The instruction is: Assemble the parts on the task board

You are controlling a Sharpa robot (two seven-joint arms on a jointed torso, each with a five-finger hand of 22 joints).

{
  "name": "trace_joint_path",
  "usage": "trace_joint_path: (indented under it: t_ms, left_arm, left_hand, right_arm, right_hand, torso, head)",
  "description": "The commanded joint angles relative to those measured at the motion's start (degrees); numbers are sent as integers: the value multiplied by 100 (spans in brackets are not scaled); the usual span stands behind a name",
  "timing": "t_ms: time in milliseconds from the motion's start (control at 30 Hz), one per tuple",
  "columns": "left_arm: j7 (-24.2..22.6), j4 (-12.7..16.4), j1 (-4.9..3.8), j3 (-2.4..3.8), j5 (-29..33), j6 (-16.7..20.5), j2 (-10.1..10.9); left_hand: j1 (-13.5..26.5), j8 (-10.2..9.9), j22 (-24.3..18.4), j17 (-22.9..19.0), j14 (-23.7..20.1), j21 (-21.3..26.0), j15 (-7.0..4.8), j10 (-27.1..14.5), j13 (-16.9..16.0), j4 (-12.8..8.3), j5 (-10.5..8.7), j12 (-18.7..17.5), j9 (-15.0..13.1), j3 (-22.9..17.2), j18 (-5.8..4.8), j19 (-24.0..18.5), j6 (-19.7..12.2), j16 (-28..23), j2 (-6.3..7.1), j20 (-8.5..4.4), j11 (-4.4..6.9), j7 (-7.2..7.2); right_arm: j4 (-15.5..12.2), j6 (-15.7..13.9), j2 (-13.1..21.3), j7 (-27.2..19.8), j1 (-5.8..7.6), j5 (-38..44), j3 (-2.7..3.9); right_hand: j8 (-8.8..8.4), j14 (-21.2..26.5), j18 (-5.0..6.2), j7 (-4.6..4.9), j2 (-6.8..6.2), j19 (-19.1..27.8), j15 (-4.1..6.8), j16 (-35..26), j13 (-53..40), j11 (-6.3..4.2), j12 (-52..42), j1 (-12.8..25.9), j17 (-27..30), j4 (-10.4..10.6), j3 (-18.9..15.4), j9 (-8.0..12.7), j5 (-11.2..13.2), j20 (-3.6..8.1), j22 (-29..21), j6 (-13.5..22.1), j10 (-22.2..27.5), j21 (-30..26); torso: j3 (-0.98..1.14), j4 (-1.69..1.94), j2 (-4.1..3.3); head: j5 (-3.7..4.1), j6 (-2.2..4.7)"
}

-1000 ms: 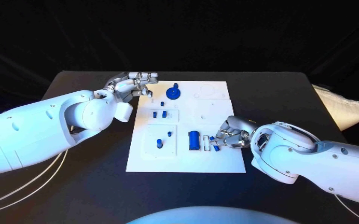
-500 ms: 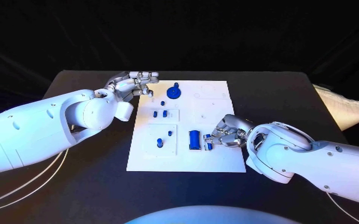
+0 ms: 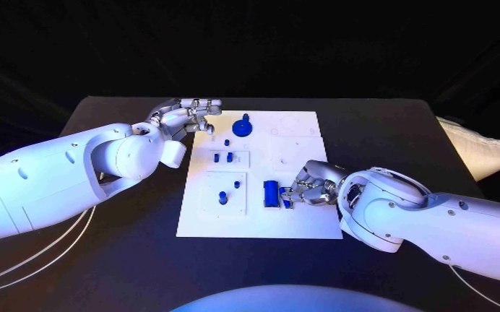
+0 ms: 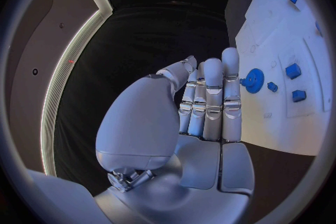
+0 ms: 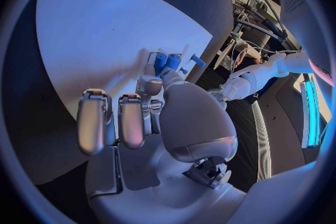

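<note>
Head view first: the right hand (image 3: pixel 309 189) sits low over the near half of the task board (image 3: pixel 297 225), fingers bunched down right beside the tall blue part (image 3: pixel 271 193), and there's a small blue part (image 3: pixel 289 198) tucked at its fingertips. I honestly can't tell from here if it's pinched or just touched. The left hand (image 3: pixel 188 118) hovers off the board's far left corner, fingers straight and together, holding nothing, with the blue gear (image 3: pixel 242 128) just off its fingertips toward the board's middle. Left wrist view: same story, the left hand (image 4: pixel 203 106) is flat with fingers side by side and empty, the blue gear (image 4: pixel 253 79) just past the fingertips and two little blue blocks (image 4: pixel 293 71) further along on the board. Right wrist view: the right hand (image 5: pixel 150 106) has its thumb and a finger curled onto a cluster of small blue parts (image 5: pixel 168 61) at the board's edge, other fingers hanging loose, so it looks like a pinch, but the contact is hidden. My take on doing this well: keep the pinch light, line the piece up flat, lengthwise over its slot beside the tall part, push straight down, and don't knock the neighbour.
</note>
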State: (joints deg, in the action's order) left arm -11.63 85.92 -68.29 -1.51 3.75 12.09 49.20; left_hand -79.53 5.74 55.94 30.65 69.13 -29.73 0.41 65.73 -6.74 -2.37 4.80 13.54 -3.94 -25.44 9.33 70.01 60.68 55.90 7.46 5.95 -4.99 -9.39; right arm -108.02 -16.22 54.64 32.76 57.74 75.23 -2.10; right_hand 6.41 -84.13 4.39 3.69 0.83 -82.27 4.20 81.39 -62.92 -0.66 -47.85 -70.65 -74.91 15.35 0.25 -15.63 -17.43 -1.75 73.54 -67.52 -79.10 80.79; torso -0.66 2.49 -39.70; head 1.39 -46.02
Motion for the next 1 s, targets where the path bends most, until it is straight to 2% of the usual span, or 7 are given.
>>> trace_joint_path:
  t_ms: [33, 667, 867, 1000]
  left_arm:
    - [-1, 16, -2, 4, 13, -125, -8]
    - [18, 17, -2, 4, 9, -151, -2]
    - [21, 13, -2, 4, 8, -157, -4]
    - [23, 11, -2, 4, 8, -161, -7]
  left_hand:
    - [-14, 17, -8, -5, -46, 19, -7, -44, -8, -38, 7, 18, 4, 9, 113, -29, -22, 17, -27, 8, -14, 0]
    - [-14, 17, -8, -5, -46, 19, -7, -44, -8, -38, 7, 18, 4, 9, 113, -29, -22, 17, -27, 8, -14, 0]
    - [-8, 18, -10, -9, -49, 21, -5, -51, -7, -38, 6, 22, 4, 13, 112, -29, -24, 18, -28, 9, -17, -2]
    - [-8, 18, -10, -9, -49, 21, -5, -51, -7, -38, 6, 22, 4, 13, 112, -29, -24, 18, -28, 9, -17, -2]
  right_arm:
    - [35, 481, -3, 151, -26, 286, -17]
    - [31, 401, 28, 205, -30, 907, -17]
    - [-12, 258, 23, 199, -31, 982, -17]
    - [-50, 122, 18, 177, -32, 976, -16]
  right_hand:
    - [17, -357, -89, 0, 6, -44, 27, 7, -22, -6, -54, 70, -247, 37, 10, -15, -21, -14, 10, -41, -62, 30]
    - [38, -365, -88, -33, 61, -45, 48, 32, -90, -34, -151, -46, -286, -35, 54, -39, -48, 1, 11, -72, -103, 28]
    - [43, -368, -89, -36, 66, -49, 53, 43, -115, -40, -187, -65, -300, -48, 60, -45, -73, 6, 18, -80, -117, 32]
    - [44, -368, -90, -31, 22, -51, 54, 42, -114, -36, -179, -15, -299, -21, 15, -52, -140, 11, 18, -79, -118, 32]
  torso:
    - [0, -3, 4]
    - [2, -1, 2]
    - [4, -3, 1]
    - [2, 0, 1]
  head:
    - [-3, -7]
    - [26, -14]
    - [33, -6]
    - [40, -5]
